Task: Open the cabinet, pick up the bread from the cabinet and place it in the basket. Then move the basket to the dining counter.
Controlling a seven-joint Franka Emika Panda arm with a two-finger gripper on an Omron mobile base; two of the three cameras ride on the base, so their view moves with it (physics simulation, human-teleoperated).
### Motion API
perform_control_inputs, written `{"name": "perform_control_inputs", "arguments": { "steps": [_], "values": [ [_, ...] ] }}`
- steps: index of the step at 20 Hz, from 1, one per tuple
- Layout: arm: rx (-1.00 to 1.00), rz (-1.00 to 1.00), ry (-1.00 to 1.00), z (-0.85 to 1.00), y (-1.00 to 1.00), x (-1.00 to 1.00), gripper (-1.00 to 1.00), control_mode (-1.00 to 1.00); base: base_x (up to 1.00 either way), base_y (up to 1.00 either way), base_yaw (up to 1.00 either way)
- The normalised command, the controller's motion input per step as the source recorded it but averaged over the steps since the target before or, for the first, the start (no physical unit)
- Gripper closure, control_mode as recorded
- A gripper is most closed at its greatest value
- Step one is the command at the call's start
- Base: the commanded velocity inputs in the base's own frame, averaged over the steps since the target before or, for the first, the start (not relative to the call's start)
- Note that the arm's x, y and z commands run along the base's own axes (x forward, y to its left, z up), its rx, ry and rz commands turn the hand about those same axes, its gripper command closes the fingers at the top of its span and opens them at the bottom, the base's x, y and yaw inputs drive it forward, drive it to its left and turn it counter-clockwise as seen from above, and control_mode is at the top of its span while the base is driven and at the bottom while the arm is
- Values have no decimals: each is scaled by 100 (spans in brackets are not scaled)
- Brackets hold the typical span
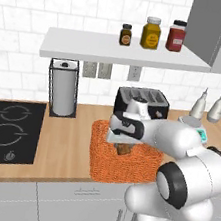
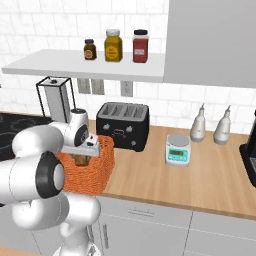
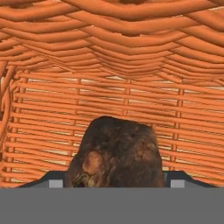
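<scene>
Gripper [image 1: 123, 146] clamping lumpy dark brown bread [image 3: 117, 153], hanging just inside open-topped orange basket [image 1: 104, 166]; woven wicker floor showing beneath. Basket sitting on wood worktop [image 1: 63, 148].

White, glossy, rounded arm [image 1: 184, 170] built of bulbous segments. Dark, nearly black rings at the joints, a broad black disc on the large near segment. Small teal display on the kitchen scale behind the arm. Pale grey hand block with dark trim. Two small dark fingertips [image 3: 52, 179] with light-grey pads.
</scene>
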Motion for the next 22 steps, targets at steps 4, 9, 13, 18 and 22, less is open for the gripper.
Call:
{"name": "perform_control_inputs", "arguments": {
  "steps": [4, 9, 13, 18, 22],
  "values": [
    [0, 2, -8, -7, 0, 3, -100, -100, 0, 0, 0],
    [0, 0, -3, 2, -2, -2, -100, -100, 0, 0, 0],
    [0, 0, -4, 14, 0, -9, -100, -100, 0, 0, 0],
    [0, 0, -14, 43, -2, -27, -100, -100, 0, 0, 0],
    [0, -1, -12, 65, -32, -39, -100, -100, 0, 0, 0]
  ]
}}
